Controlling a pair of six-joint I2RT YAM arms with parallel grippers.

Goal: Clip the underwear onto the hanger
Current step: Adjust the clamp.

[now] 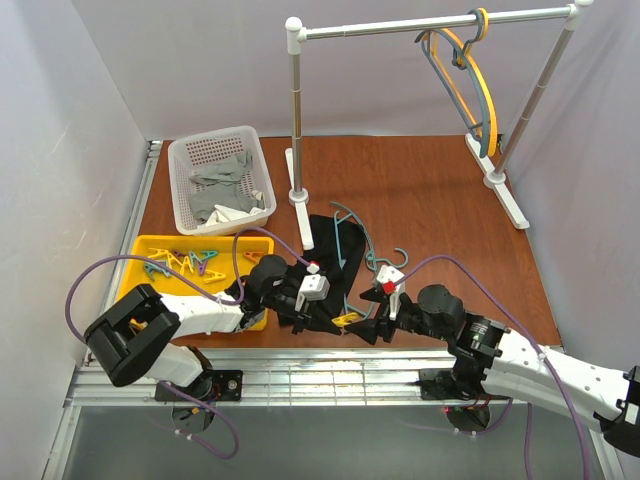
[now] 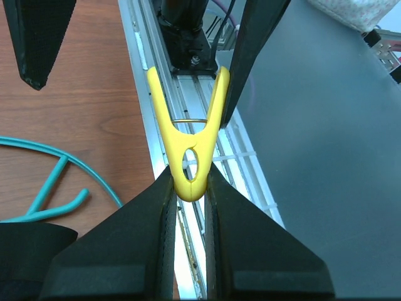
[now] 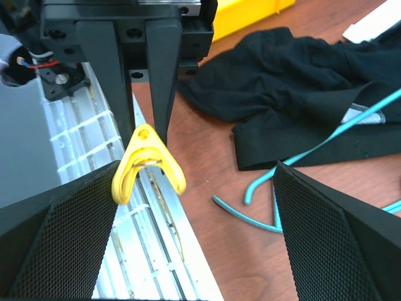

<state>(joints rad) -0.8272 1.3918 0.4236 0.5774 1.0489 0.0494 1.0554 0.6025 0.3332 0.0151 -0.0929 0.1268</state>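
1. well, my left fingers (image 2: 189,180) are pinched nearly together on a yellow clip (image 2: 187,137). they grip its closed nose end, and its two handles splay out past my tips.
2. my right fingers (image 3: 197,166) stand spread wide with nothing gripped. they sit either side of that clip, and in the left wrist view one of them looks to touch one handle.
3. both pairs of fingers meet over the near edge of the wooden surface (image 2: 81,94), above the metal rail (image 3: 156,251).
4. the underwear (image 3: 294,69) lies crumpled on the surface just beyond my fingers, on the side away from my bases. neither pair has hold of it.
5. the hanger (image 3: 313,148) lies flat near my right fingers. its frame runs over the underwear and its hook rests on bare wood.
6. the clip hangs apart from both the underwear and the hanger.
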